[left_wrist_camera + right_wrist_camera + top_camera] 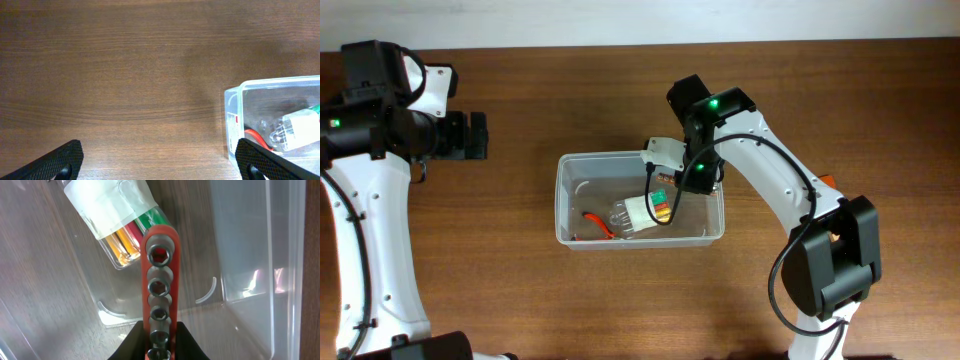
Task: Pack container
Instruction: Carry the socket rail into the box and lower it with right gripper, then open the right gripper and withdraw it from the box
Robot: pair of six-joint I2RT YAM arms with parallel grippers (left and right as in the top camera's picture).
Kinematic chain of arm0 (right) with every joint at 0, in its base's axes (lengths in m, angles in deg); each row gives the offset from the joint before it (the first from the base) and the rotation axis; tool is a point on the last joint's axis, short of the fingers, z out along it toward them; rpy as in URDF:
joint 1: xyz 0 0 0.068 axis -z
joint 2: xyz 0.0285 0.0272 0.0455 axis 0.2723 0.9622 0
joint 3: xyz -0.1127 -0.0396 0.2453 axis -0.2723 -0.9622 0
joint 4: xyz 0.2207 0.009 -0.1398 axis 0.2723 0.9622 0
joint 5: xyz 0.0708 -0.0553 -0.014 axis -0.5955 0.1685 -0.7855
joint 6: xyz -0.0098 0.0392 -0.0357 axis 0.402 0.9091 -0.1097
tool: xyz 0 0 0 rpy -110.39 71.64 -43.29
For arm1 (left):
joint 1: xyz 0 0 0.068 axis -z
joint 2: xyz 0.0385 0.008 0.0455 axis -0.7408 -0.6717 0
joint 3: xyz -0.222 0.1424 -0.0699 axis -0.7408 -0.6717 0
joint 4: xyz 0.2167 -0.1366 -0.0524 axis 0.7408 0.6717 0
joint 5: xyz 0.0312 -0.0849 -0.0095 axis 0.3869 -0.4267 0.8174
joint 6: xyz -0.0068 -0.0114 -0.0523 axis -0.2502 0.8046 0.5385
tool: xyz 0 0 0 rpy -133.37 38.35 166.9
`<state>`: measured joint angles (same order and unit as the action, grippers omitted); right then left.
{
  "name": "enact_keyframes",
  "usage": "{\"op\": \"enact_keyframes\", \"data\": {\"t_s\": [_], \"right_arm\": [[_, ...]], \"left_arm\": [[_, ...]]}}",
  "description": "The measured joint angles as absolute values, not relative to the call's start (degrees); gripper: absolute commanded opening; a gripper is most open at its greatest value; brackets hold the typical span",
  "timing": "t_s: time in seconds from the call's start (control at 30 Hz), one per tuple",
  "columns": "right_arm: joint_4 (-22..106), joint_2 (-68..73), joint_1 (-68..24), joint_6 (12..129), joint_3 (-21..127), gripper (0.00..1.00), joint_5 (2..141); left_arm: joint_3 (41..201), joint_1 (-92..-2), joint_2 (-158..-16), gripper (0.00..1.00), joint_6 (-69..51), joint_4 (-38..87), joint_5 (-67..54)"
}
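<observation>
The clear plastic container (559,205) stands in the middle of the table. In it lie a red-handled tool (595,222) and a clear pack of coloured pieces (640,212). My right gripper (695,172) is above the container's right end and shut on a red socket rail (159,270) with several dark sockets. The rail is held roughly level over the container (250,255), next to the clear pack (115,215). My left gripper (475,135) is open and empty over bare wood, left of the container (235,125); its fingers (160,160) show at the lower corners.
A small orange object (828,182) shows partly behind my right arm on the table's right side. The red tool also shows through the container wall in the left wrist view (255,136). The brown wooden table (620,300) surrounds the container.
</observation>
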<state>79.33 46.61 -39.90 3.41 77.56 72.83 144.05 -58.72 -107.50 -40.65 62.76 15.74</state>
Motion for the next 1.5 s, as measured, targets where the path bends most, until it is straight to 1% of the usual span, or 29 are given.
{"op": "enact_keyframes", "data": {"t_s": [0.2, 0.5, 0.53, 0.73, 0.83, 0.87, 1.0, 1.1, 1.17, 1.2, 1.23, 1.27, 1.43, 1.5], "right_arm": [[76.5, 46.6, -39.9, 3.4, 76.3, 0.16, 70.8], [69.5, 46.6, -39.9, 3.4, 69.8, 0.18, 69.7], [68.3, 46.6, -39.9, 3.4, 68.9, 0.20, 69.7], [65.6, 46.6, -39.9, 3.4, 65.4, 0.27, 69.5], [65.7, 46.6, -39.9, 3.4, 65.1, 0.37, 69.5], [65.6, 46.6, -39.9, 3.6, 65.1, 0.38, 69.5], [65.9, 46.6, -39.9, 3.5, 65.1, 0.39, 69.5], [68.7, 46.6, -39.9, 4.7, 66.5, 0.40, 69.5], [71.9, 46.6, -39.9, 5.9, 70.2, 0.41, 69.6], [74.0, 46.6, -39.9, 6.8, 73.3, 0.44, 69.5], [75.4, 46.6, -39.9, 7.3, 76.1, 0.48, 69.6], [77.7, 46.4, -39.9, 8.9, 80.2, 0.99, 70.2], [83.2, 43.8, -37.9, 19.7, 98.9, 0.99, 77.1], [88.0, 41.8, -34.0, 26.3, 106.7, 0.99, 80.7]], "left_arm": [[144.0, -58.7, -107.5, 0.99, -40.7, 63.5, 15.7], [144.0, -58.7, -107.5, 0.99, -40.7, 63.7, 15.7], [144.0, -58.7, -107.5, 0.99, -40.6, 63.7, 15.7], [144.0, -58.7, -107.5, 0.99, -40.6, 63.7, 15.7], [144.0, -58.7, -107.5, 0.99, -40.6, 63.7, 15.7], [144.0, -58.7, -107.5, 0.99, -40.6, 63.7, 15.7], [144.0, -58.7, -107.5, 0.99, -40.7, 63.7, 15.7], [144.0, -58.7, -107.5, 0.99, -40.6, 63.7, 15.7], [144.0, -58.7, -107.5, 0.99, -40.6, 63.7, 15.7], [144.0, -58.7, -107.5, 0.99, -40.6, 63.7, 15.7], [144.0, -58.7, -107.5, 0.99, -40.6, 63.7, 15.8], [144.0, -58.7, -107.5, 0.99, -40.6, 63.6, 15.8], [144.0, -58.7, -107.5, 0.99, -40.6, 63.7, 15.9], [144.0, -58.7, -107.5, 0.99, -40.6, 63.6, 15.9]]}}
